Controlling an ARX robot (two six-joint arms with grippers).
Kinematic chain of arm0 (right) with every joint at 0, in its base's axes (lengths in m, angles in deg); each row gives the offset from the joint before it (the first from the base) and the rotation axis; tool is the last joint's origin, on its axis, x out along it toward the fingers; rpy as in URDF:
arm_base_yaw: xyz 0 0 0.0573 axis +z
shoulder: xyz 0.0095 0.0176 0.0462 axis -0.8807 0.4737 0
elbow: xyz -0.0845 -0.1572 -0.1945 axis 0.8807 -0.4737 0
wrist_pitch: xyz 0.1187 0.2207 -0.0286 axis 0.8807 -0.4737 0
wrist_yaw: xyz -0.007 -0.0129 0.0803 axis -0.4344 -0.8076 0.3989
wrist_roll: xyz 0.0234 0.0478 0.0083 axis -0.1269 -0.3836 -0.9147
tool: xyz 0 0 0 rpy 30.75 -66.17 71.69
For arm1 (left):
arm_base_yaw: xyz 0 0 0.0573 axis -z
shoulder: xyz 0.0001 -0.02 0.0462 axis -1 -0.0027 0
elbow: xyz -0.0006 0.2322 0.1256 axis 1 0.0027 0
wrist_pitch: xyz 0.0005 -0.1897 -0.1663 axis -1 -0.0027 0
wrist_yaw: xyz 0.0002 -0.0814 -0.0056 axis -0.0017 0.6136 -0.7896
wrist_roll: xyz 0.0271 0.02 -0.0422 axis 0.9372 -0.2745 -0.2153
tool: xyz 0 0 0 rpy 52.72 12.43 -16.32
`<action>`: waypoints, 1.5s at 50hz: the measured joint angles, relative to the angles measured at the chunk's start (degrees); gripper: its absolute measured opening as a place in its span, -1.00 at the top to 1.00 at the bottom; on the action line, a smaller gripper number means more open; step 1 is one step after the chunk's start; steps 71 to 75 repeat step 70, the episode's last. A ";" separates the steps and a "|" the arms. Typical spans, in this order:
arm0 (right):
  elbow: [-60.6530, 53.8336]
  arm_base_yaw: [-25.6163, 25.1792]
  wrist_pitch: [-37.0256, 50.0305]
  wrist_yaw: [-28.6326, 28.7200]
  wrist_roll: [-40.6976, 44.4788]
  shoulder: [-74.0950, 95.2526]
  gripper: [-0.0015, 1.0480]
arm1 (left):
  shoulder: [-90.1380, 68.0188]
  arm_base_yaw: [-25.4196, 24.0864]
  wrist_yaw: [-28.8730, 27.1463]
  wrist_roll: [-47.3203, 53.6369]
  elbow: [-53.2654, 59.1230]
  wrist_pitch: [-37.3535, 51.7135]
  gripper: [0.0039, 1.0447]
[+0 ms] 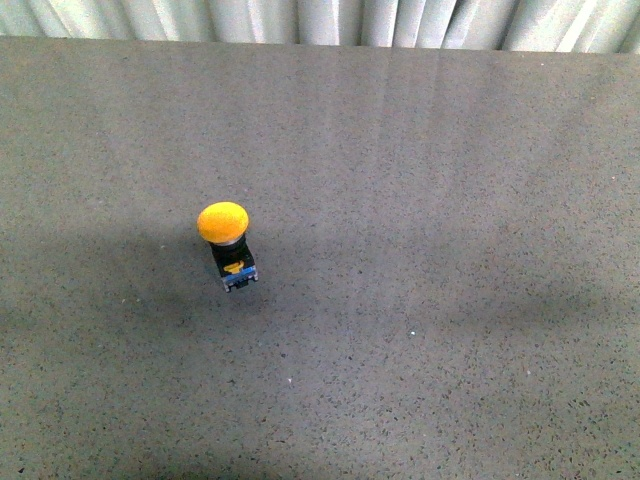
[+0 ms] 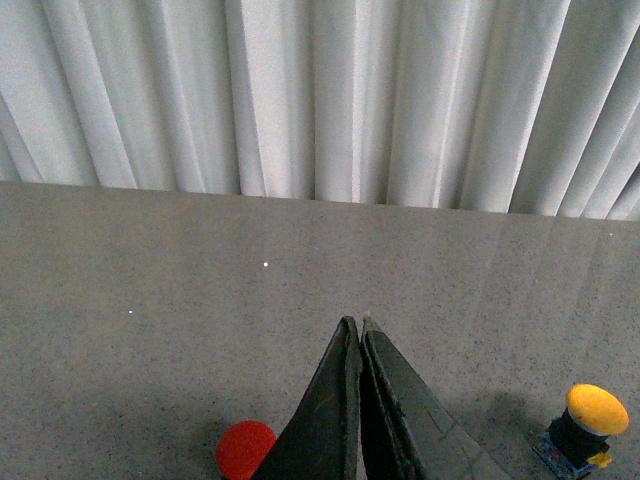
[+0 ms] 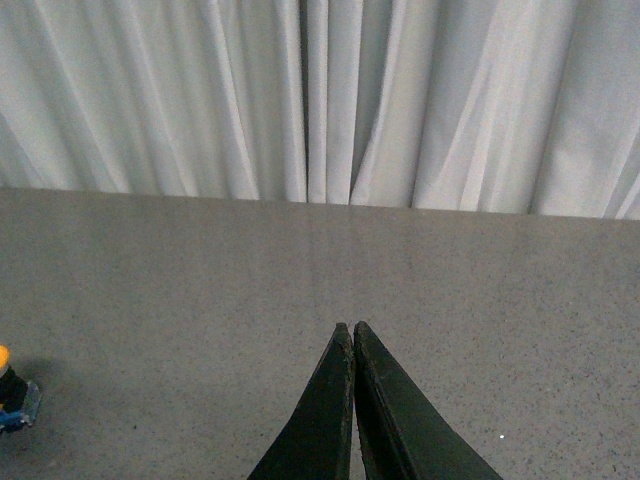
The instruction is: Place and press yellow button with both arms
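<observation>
The yellow button stands alone on the grey table in the front view, left of centre, its orange-yellow cap on a black body with yellow and blue bits. Neither arm shows in the front view. In the left wrist view my left gripper is shut and empty, and the button sits apart from it near the frame's edge. In the right wrist view my right gripper is shut and empty, with a sliver of the button at the frame's edge, well away from the jaws.
A red round object lies on the table beside my left jaws in the left wrist view. The grey speckled table ends at a white pleated curtain along its far edge.
</observation>
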 joint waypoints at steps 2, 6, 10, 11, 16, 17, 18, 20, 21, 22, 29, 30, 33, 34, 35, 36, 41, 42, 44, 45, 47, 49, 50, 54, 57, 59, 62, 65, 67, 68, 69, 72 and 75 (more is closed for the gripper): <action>0.00 0.00 -0.63 0.00 -0.02 -0.63 0.97 | 0.00 0.00 0.02 0.00 0.00 0.00 0.98; 0.00 0.00 -1.64 0.00 0.00 -1.66 0.97 | 0.00 0.00 0.00 0.00 0.00 0.00 0.98; 0.00 0.00 -2.62 0.00 0.00 -2.60 0.97 | 0.00 0.00 0.02 0.00 0.00 0.00 0.98; 0.00 0.00 -2.86 0.00 -0.02 -2.84 0.97 | 0.00 0.00 0.00 0.00 0.00 0.00 0.98; 0.00 0.00 -5.55 -0.02 0.00 -5.25 0.97 | 0.00 0.00 0.02 0.00 0.00 0.00 0.98; 0.02 0.00 -7.93 0.02 0.00 -6.69 0.97 | 0.00 0.00 0.02 0.00 0.00 0.00 0.98; 0.02 0.00 -10.21 0.13 0.00 -8.37 0.97 | 0.00 0.00 0.02 0.00 0.00 0.00 0.98; 0.00 0.00 -12.44 -0.07 0.00 -10.56 0.97 | 0.00 0.00 0.00 0.00 0.00 0.02 0.98; 0.00 0.00 -12.94 0.00 0.00 -11.61 0.97 | 0.00 0.00 0.00 0.00 0.00 0.00 0.98; 0.02 0.00 -13.11 0.00 0.00 -12.37 0.97 | 0.00 0.00 0.00 0.00 0.00 0.00 0.98; 0.00 0.00 -13.44 -0.02 0.00 -13.09 0.97 | 0.00 0.00 0.02 0.00 0.00 0.00 0.98; 0.00 0.00 -13.44 -0.02 0.00 -13.14 0.97 | 0.00 0.00 0.02 0.00 0.00 0.00 0.98; 0.00 0.00 -13.44 -0.02 0.02 -13.16 0.97 | 0.00 0.00 0.02 -0.02 0.00 0.00 0.97; 0.00 0.00 -13.46 -0.02 0.09 -13.16 0.93 | 0.00 0.00 0.00 0.00 0.00 0.00 0.92; 0.00 0.00 -13.46 -0.02 0.09 -13.18 0.83 | 0.00 0.00 0.02 0.00 0.00 0.00 0.82; 0.00 0.00 -13.46 -0.02 0.09 -13.18 0.76 | 0.00 0.00 0.02 0.00 0.00 0.00 0.75; 0.00 0.00 -13.49 -0.02 0.09 -13.20 0.32 | 0.00 0.00 0.02 0.00 0.00 0.00 0.28; 0.00 0.00 -13.49 -0.02 0.09 -13.20 0.22 | 0.00 0.00 0.02 0.00 0.00 0.00 0.18; 0.00 0.00 -13.49 -0.02 0.09 -13.20 0.06 | 0.00 0.00 0.02 0.00 0.00 0.00 0.03; 0.00 0.00 -13.49 -0.02 0.09 -13.20 -0.01 | 0.00 0.00 0.02 0.00 0.00 0.00 -0.04; 0.00 0.00 -13.49 -0.02 0.09 -13.20 -0.15 | 0.00 0.00 0.00 0.00 0.00 0.00 -0.19; 0.00 0.00 -13.49 -0.02 0.09 -13.20 -0.28 | 0.00 0.00 0.02 0.00 0.00 0.02 -0.31; 0.02 0.00 -13.49 -0.02 0.09 -13.20 -0.35 | 0.00 0.00 0.02 0.00 0.00 0.00 -0.38; 0.00 0.00 -13.49 -0.02 0.09 -13.20 -0.68 | 0.00 0.00 0.02 0.00 0.00 0.02 -0.72; 0.02 0.00 -13.49 -0.02 0.09 -13.20 -0.85 | 0.00 0.00 0.02 0.13 0.00 0.00 -0.85; 0.00 0.00 -13.49 -0.02 0.09 -13.20 -0.82 | 0.00 0.00 0.02 0.13 0.00 0.00 -0.82; 0.00 0.00 -13.49 -0.02 0.09 -13.20 -0.82 | 0.00 0.00 0.02 0.13 0.00 0.00 -0.83; 0.02 0.00 -13.49 -0.02 0.09 -13.20 -0.82 | 0.00 0.00 0.02 0.13 0.00 0.00 -0.83; 0.00 0.00 -13.49 -0.02 0.09 -13.20 -0.82 | 0.00 0.00 0.02 0.13 0.00 0.00 -0.83; 0.00 0.00 -13.49 -0.02 0.09 -13.20 -0.82 | 0.00 0.00 0.02 0.13 0.00 0.00 -0.83; 0.00 0.00 -13.49 -0.02 0.09 -13.20 -0.82 | 0.00 0.00 0.02 0.13 0.00 0.00 -0.83; 0.02 0.00 -13.49 -0.02 0.09 -13.20 -0.82 | 0.00 0.00 0.02 0.13 0.00 0.00 -0.83; 0.02 0.00 -13.49 -0.02 0.09 -13.20 -0.82 | 0.00 0.00 0.02 0.13 0.00 0.00 -0.83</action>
